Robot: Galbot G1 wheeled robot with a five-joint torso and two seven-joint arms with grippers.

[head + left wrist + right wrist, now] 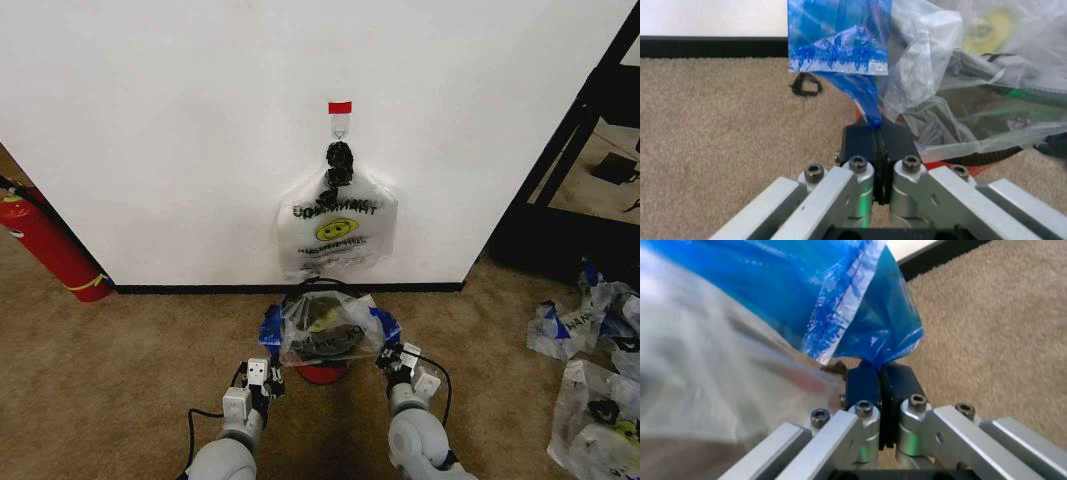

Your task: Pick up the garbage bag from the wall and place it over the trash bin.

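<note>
The garbage bag (322,332), see-through with blue patches, is stretched between my two grippers just in front of the wall (180,130). It sits over the trash bin (322,374), whose red base shows below the plastic. My left gripper (271,352) is shut on the bag's left blue patch (840,45), the fingers (863,142) pinching the blue film. My right gripper (386,352) is shut on the right blue patch (860,315), with the fingers (901,382) closed on it.
A see-through white smiley bag (337,225) hangs from the red-topped hook (340,108) right behind the bin. A red fire extinguisher (55,245) leans at the left. Several loose bags (590,380) lie on the carpet at the right, by a black frame (565,140).
</note>
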